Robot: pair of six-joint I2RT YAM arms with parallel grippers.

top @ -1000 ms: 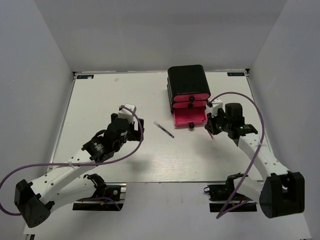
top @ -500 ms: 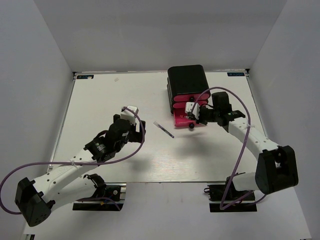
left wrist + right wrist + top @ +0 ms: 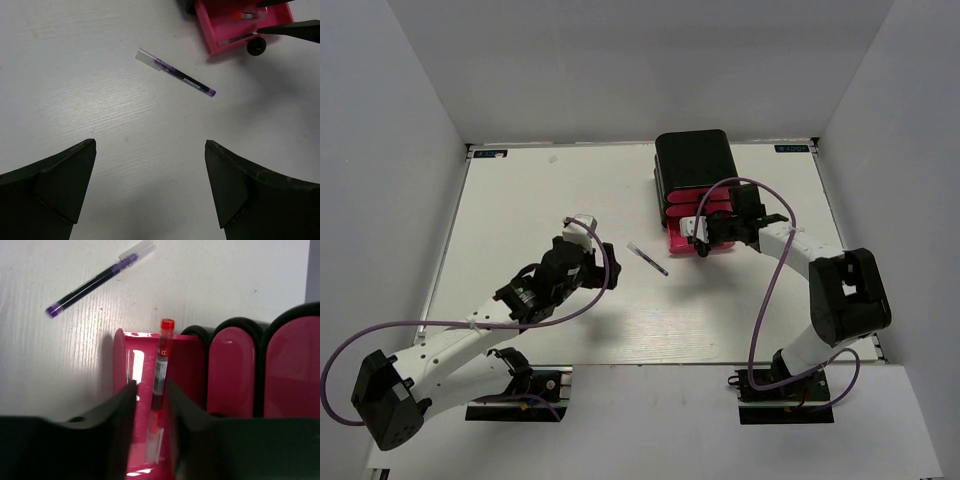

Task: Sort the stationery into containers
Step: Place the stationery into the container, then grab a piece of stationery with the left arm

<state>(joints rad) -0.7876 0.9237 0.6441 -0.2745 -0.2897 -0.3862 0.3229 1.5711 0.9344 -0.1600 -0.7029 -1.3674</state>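
Note:
The black case (image 3: 695,158) holds three pink drawers. The bottom drawer (image 3: 703,241) is pulled out; the two above it are shut. My right gripper (image 3: 708,233) hovers over the open drawer (image 3: 120,360). Its jaws stand slightly apart around a thin red pen (image 3: 162,375), which lies lengthwise in the drawer, with a gap on its left side. A purple pen (image 3: 648,259) with a clear cap lies on the table left of the drawer; it also shows in the left wrist view (image 3: 175,76) and the right wrist view (image 3: 95,282). My left gripper (image 3: 590,262) is open and empty (image 3: 150,145), short of the purple pen.
The open drawer's black knob (image 3: 255,46) juts toward the table's middle. The two shut drawer fronts (image 3: 231,370) stand above the open one. The white table (image 3: 540,200) is ringed by grey walls.
My right arm swung left from beside the case to over the open bottom drawer, carrying the red pen, which now lies in the drawer. My left arm moved slightly toward the purple pen.

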